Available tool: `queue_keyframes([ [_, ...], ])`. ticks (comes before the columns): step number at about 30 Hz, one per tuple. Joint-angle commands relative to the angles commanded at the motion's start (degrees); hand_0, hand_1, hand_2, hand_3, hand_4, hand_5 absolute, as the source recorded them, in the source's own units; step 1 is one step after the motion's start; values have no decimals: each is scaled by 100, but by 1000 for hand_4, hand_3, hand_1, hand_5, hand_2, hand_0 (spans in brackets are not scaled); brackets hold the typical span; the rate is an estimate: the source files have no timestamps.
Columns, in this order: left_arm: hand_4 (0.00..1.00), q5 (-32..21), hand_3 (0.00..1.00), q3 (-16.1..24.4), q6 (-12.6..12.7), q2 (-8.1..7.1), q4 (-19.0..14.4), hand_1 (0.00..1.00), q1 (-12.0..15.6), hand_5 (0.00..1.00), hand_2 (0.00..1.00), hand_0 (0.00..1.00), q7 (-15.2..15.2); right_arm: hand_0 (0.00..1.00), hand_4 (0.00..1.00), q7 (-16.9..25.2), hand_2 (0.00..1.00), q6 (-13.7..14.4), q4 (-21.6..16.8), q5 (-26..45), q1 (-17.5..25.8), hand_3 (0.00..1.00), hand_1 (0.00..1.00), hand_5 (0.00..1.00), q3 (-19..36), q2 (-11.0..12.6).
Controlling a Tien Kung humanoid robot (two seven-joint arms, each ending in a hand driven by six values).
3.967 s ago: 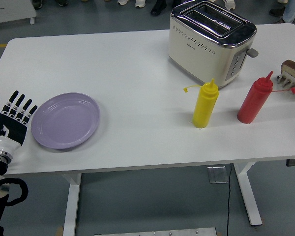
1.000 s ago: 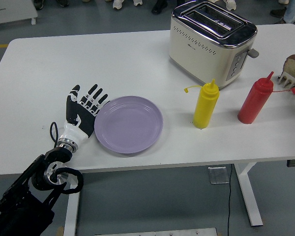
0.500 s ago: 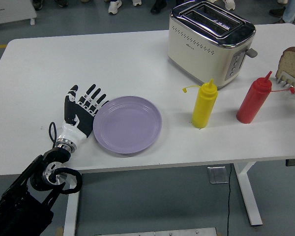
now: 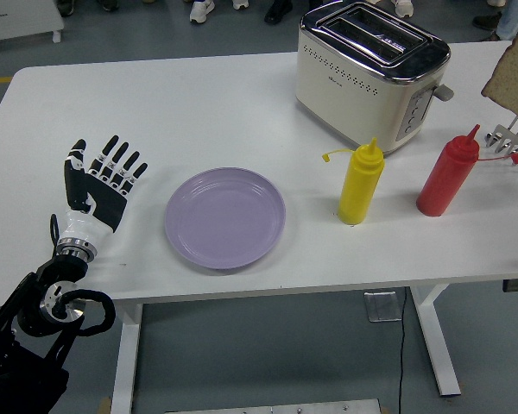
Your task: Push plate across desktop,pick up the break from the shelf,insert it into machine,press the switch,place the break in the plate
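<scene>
With the left robot hand (image 4: pixel 99 184) spread wide and empty, the bread slice (image 4: pixel 511 71) far to its right, lifted above the rack (image 4: pixel 513 142), could slip before reaching the toaster (image 4: pixel 371 73) slots.

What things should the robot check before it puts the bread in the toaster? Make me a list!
1. Plate pushed to the table's middle: ok.
2. Left hand clear of the plate, fingers spread: ok.
3. Bread slice lifted off the rack: ok.
4. Grip on the bread: cannot tell, the right hand is out of view.
5. Toaster slots empty: ok.
6. Yellow bottle and red bottle upright: ok.
</scene>
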State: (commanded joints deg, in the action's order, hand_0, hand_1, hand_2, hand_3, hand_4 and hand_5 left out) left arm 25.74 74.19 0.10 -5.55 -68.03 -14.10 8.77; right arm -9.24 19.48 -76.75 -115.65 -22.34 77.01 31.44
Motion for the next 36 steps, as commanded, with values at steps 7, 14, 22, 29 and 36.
queue_keyframes([
  [7, 653, 1, 854, 640, 8, -135, -495, 866, 421, 998, 924, 824, -19, 279, 271, -276, 386, 256, -569, 406, -409, 457, 323, 9, -23, 126],
  [14, 652, -75, 854, 1213, -23, -305, -784, 866, 780, 998, 923, 820, -31, 274, 266, -420, 383, 420, -755, 1028, -1044, 452, 320, 6, -205, 121],
  [22, 651, -187, 853, 1558, -76, -502, -941, 863, 1120, 998, 922, 819, -52, 274, 264, -465, 380, 439, -576, 1845, -1871, 448, 317, 10, -699, -40],
  [29, 645, -226, 852, 1721, -111, -562, -997, 863, 1255, 998, 920, 817, -61, 271, 234, -480, 375, 406, -36, 2401, -2637, 445, 317, 10, -1212, -367],
  [36, 644, -236, 850, 1745, -108, -570, -996, 860, 1267, 998, 919, 815, -59, 273, 214, -414, 373, 380, 601, 2700, -3212, 441, 312, 2, -1602, -799],
])
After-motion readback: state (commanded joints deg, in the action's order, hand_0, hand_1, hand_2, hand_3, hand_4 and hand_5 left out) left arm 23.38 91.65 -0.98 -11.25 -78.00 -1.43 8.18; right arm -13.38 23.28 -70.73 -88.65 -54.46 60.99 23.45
